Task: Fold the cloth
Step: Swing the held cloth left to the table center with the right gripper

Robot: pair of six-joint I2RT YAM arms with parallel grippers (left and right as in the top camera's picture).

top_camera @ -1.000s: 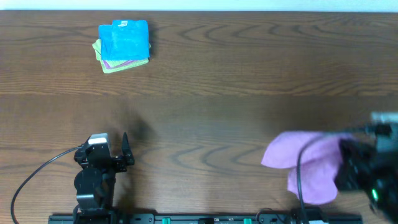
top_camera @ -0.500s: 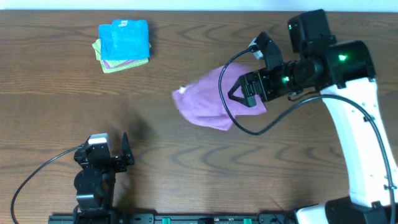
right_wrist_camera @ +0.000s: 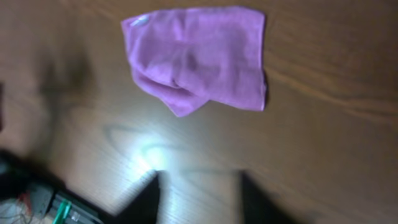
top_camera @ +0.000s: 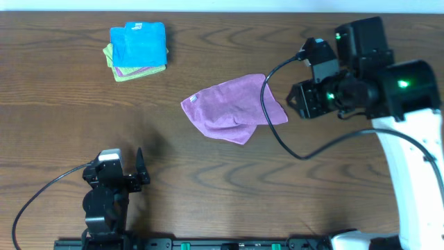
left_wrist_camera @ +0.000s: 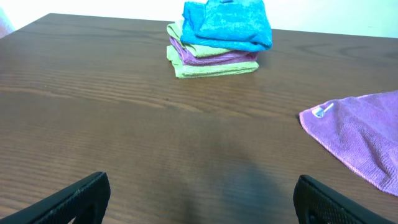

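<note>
The purple-lilac cloth (top_camera: 232,107) lies loosely crumpled on the middle of the wooden table, its white tag (top_camera: 195,99) at the left corner and a fold bunched along its near side. It also shows in the left wrist view (left_wrist_camera: 364,134) and the right wrist view (right_wrist_camera: 199,56). My right gripper (top_camera: 295,101) hovers just off the cloth's right edge. Its blurred fingers (right_wrist_camera: 146,199) stand apart with only bare table between them (right_wrist_camera: 200,196). My left gripper (top_camera: 139,173) rests near the front left, wide open and empty (left_wrist_camera: 200,199), well away from the cloth.
A stack of folded cloths (top_camera: 139,50) sits at the back left, a bright blue one on top with purple and yellow-green ones beneath (left_wrist_camera: 217,37). A black cable loops from the right arm over the cloth's right side (top_camera: 267,118).
The right arm swung from the front right to the middle of the table with the cloth and let it go. The cloth now lies spread a little further left. The left arm stayed still.
</note>
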